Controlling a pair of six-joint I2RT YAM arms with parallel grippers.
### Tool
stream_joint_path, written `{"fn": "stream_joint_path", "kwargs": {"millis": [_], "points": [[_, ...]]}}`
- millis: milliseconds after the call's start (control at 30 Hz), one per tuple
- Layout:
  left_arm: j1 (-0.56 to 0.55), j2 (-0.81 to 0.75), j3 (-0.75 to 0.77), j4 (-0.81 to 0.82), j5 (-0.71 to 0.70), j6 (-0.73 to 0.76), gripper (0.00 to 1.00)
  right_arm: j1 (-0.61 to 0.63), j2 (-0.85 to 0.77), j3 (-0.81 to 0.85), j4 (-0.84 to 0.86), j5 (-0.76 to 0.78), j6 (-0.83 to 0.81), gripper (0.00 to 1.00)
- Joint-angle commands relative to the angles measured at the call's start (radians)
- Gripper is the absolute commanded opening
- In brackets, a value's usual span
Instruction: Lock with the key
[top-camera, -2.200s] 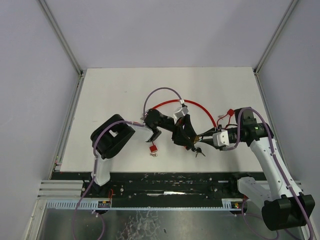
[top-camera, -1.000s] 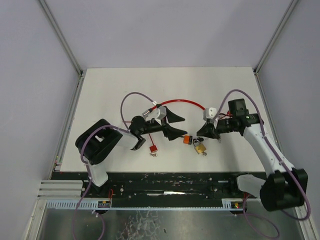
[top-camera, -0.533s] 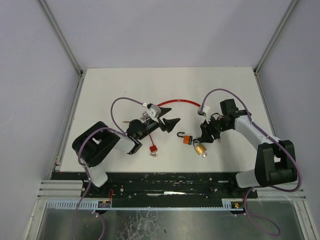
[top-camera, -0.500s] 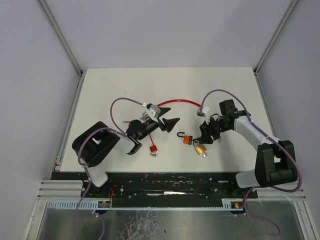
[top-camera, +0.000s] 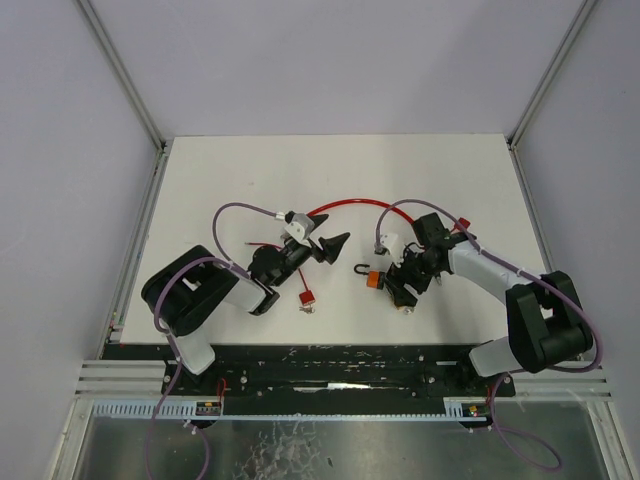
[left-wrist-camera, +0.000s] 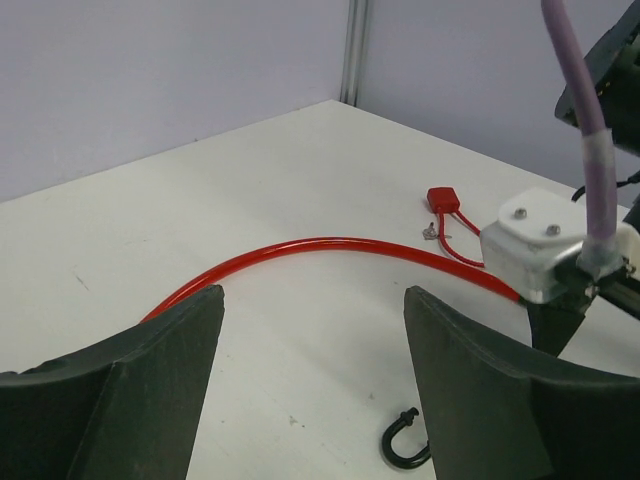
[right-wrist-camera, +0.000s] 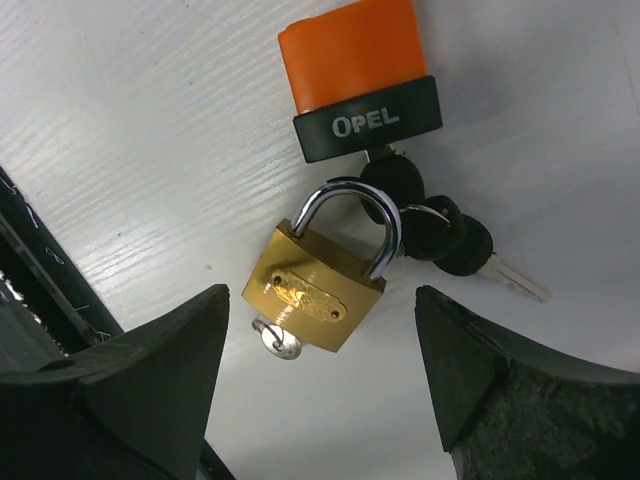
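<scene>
Brass padlock (right-wrist-camera: 315, 290), key (right-wrist-camera: 275, 343) in its base, lies flat between the wide, empty right jaws; left jaws, open and empty, sit farther off.

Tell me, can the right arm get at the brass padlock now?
Probably yes. The right end effector is open above the brass padlock, a finger on each side, nothing between. The orange OPEL lock and black keys lie right beside it and might be caught too.
</scene>
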Motion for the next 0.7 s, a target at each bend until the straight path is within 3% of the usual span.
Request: {"fn": "stream_joint_path", "kwargs": {"millis": [0,267,467,667], "points": [[0.005,-0.026,-0.012,0.088,-0.041,0.041,0.72,0.067,0.034,-0.007,0.023,0.070,0.005,0.81],[0.005,-0.034,-0.019,0.088,-0.052,0.049,0.72,0.167,0.046,-0.023,0.073,0.225,-0.001,0.76],[0.004,-0.037,-0.024,0.089,-0.056,0.055,0.72,0.192,0.051,-0.006,0.070,0.289,-0.004,0.65],[0.004,-0.033,-0.022,0.089,-0.043,0.049,0.72,0.191,0.044,-0.005,0.065,0.312,-0.005,0.67]]}}
